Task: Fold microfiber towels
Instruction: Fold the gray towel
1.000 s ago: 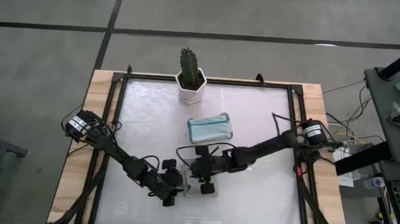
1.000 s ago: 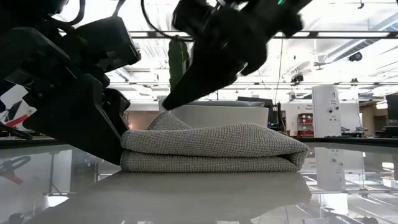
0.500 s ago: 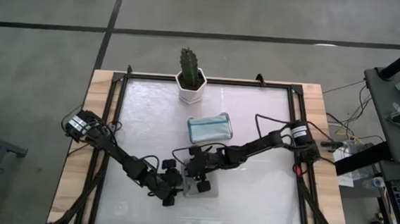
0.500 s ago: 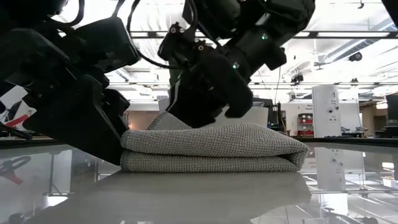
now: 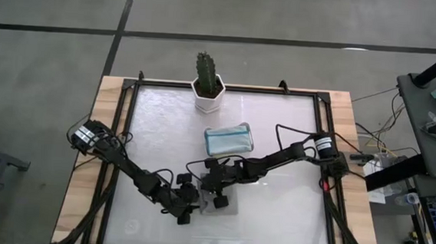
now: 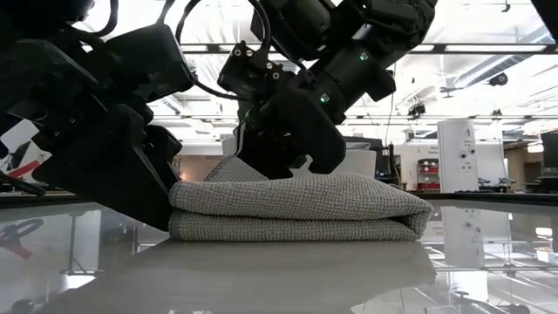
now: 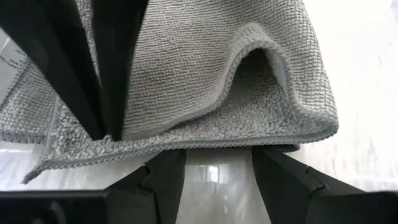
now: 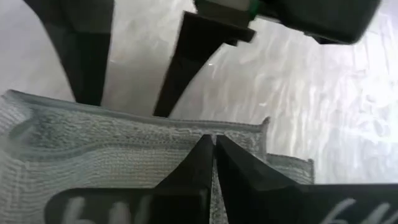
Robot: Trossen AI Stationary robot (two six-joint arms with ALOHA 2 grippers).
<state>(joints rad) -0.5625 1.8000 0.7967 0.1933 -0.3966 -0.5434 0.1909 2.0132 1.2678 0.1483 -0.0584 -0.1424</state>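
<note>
The grey towel (image 5: 220, 204) lies folded near the desk's (image 5: 273, 218) 6 o'clock edge, two layers thick in the low view (image 6: 296, 208); the right tool (image 8: 211, 163), fingers pressed together, pinches a ridge of its top layer; the left tool (image 7: 214, 171) sits at the towel's 9 o'clock side, fingers wide, straddling the folded edge; a teal towel (image 5: 228, 139) lies folded at centre; a potted cactus (image 5: 206, 81) stands at 12 o'clock.

Grey floor (image 5: 287, 15) (dark seams), ceiling lights (image 6: 488, 26)
</note>
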